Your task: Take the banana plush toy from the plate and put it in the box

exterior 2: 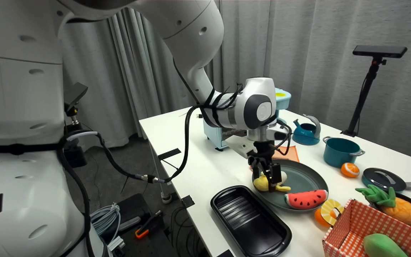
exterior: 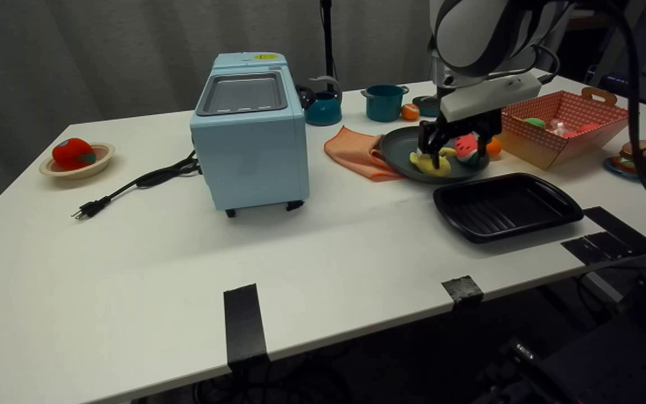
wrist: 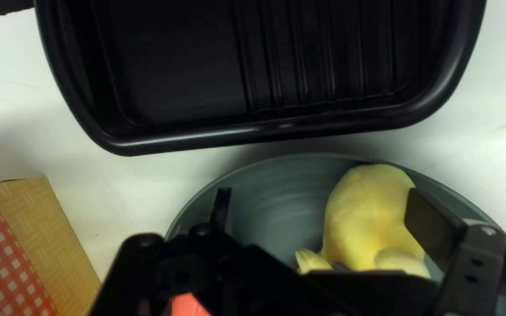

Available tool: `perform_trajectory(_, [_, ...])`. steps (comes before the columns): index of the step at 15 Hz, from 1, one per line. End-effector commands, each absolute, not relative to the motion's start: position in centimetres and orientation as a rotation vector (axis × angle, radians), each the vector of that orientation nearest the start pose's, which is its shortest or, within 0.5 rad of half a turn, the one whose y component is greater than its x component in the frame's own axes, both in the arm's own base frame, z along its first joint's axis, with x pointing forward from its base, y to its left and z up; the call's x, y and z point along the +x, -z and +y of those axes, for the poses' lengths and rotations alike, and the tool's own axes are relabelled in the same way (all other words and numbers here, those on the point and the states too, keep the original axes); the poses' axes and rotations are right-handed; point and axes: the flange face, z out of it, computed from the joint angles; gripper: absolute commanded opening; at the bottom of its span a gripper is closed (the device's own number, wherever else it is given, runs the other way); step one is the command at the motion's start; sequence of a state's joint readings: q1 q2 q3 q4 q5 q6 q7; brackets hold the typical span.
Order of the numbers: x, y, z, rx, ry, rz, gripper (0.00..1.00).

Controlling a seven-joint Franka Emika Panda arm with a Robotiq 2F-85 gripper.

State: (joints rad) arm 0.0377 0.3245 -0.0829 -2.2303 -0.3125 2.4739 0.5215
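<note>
The yellow banana plush toy (exterior: 423, 164) lies on the dark grey-green plate (exterior: 398, 145), near the rim; it shows in an exterior view (exterior 2: 261, 184) and in the wrist view (wrist: 367, 206). My gripper (wrist: 321, 206) is low over the plate with its fingers wide apart. The toy is between them, close to or against the right finger in the wrist view; its lower part is hidden by the gripper. The red-checked open-top box (exterior: 572, 115) stands beside the plate; it also shows in an exterior view (exterior 2: 341, 237) and at the wrist view's left edge (wrist: 16, 263).
A watermelon slice toy (exterior 2: 306, 199) shares the plate. A black ridged pan (exterior: 508, 207) lies close to the plate. Orange toys (exterior 2: 321, 216) stand between plate and box. A green toy (exterior 2: 384, 245) is in the box. An orange cloth (exterior: 356, 151) and blue appliance (exterior: 253, 151) are nearby.
</note>
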Motion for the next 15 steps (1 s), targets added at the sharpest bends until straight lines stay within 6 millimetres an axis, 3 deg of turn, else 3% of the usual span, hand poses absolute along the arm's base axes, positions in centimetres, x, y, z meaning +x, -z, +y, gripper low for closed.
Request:
perform_trajectory(1, [54.0,-19.7,-2.2,-3.347,-0.027,0.545,1.0])
perform_trajectory(2, [54.4,-19.1,-2.2,-3.348,-0.021,0.548,1.0])
perform_trajectory(3, [54.5,-18.6,-2.1,-3.348,-0.017,0.552,0.76])
perform_trajectory(5, [54.9,-17.9,-1.9,-3.345,0.001,0.551,0.66])
perform_trajectory(13, [57.1,-16.6,-2.2,-3.362,0.063,0.52,0.03])
perform_trajectory(14, [57.5,-16.5,-2.5,-3.363,0.063,0.524,0.3])
perform_trajectory(15, [57.8,-16.4,-2.8,-3.368,0.063,0.532,0.41])
